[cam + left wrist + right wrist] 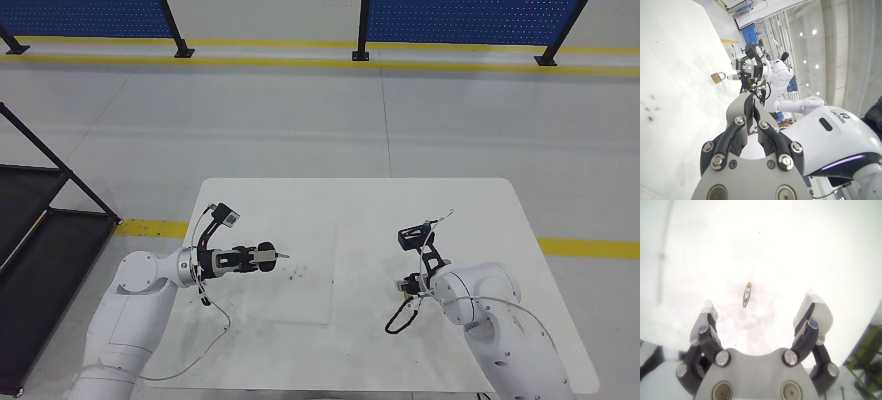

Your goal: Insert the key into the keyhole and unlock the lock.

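A brass padlock with a silver shackle rests on the white table. In the right wrist view the padlock appears edge-on, shackle end nearest, a short way ahead of my right gripper. That gripper is open, and the lock lies in line with the gap between its fingers without touching them. The left wrist view shows the same right gripper just beside the shackle. My left gripper hovers over the table's left half, shut on the key, whose thin tip points toward the right arm. Seen from the wrist, my left gripper has its fingers pressed together.
A faint square mat covers the table's middle between the arms. Small grey specks dot the table near the left arm. A black rack stands off the table's left side.
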`<state>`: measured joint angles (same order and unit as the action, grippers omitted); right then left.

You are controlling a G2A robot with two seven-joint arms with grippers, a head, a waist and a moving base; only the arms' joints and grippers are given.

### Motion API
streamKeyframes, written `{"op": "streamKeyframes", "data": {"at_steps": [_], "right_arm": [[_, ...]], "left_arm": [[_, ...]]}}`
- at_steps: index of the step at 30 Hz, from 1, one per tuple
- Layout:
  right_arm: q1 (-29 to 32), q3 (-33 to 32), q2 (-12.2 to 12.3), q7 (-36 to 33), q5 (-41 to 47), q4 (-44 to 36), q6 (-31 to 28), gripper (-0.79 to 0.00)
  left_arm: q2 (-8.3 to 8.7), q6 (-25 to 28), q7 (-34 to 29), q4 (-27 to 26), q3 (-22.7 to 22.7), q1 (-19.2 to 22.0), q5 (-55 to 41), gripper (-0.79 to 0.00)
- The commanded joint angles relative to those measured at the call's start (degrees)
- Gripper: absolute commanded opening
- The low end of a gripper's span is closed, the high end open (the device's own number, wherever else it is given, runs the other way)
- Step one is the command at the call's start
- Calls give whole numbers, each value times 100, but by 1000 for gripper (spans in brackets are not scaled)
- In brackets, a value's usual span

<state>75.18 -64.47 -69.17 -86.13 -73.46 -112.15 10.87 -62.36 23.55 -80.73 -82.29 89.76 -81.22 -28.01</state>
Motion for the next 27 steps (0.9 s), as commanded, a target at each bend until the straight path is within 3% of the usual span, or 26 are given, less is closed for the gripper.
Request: {"op": "streamKeyframes", "data": {"at_steps": [1, 13, 26, 27], "right_arm": [[13, 1, -2, 59, 31, 1, -2, 0], [-343, 383, -43, -187, 475, 567, -93, 0], [-870, 1017, 93, -187, 742, 1206, 131, 0], [-888, 1047, 110, -187, 756, 1219, 157, -55]], "left_arm": [[0, 0, 0, 0, 0, 0, 0, -785], [0, 0, 0, 0, 0, 0, 0, -785], [0, 0, 0, 0, 0, 0, 0, -785], [0, 0, 0, 0, 0, 0, 0, -785]]}}
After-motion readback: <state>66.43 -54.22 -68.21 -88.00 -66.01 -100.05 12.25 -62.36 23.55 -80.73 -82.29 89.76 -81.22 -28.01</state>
